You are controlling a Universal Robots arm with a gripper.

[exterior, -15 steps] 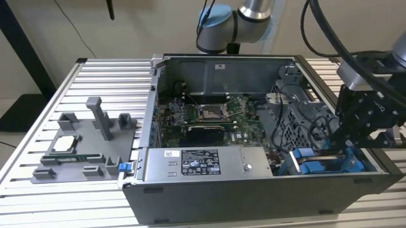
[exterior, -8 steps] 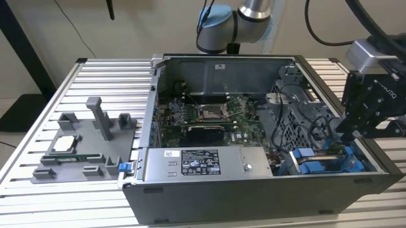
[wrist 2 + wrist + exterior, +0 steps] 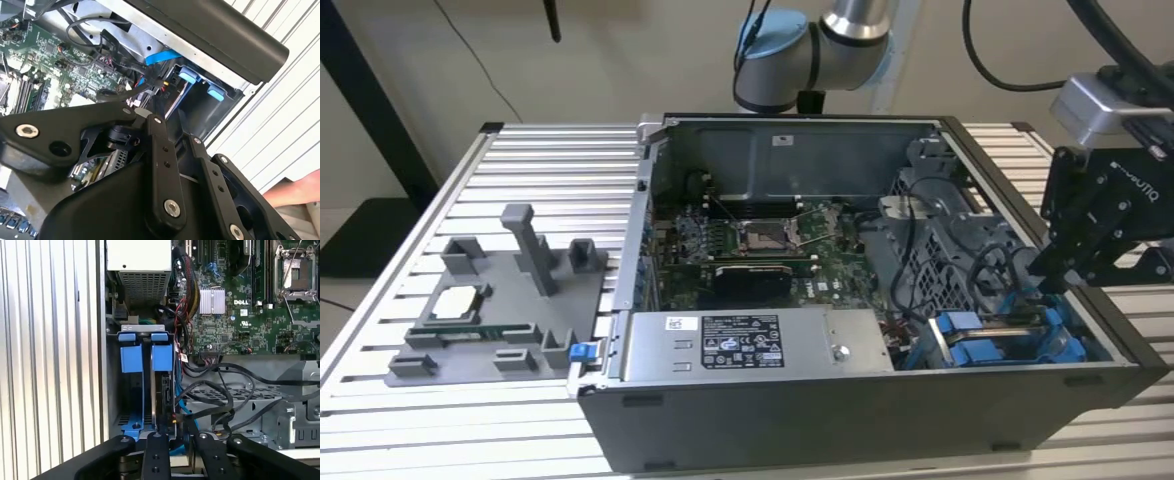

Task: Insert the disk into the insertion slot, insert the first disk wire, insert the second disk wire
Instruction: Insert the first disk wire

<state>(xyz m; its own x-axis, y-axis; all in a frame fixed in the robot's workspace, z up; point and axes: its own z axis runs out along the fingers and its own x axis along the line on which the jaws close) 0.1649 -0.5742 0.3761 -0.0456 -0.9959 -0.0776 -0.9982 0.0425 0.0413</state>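
The insertion slot (image 3: 152,400) is dull grey metal with glossy blue plastic rails (image 3: 132,359). The table (image 3: 547,150) is ribbed metal.

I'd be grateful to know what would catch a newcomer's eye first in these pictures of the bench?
The open computer case dominates the slatted table, its green motherboard bared. At the exterior view's right, the black gripper hangs over the drive bay with its bright blue rails. A grey parts tray sits at the exterior view's left.
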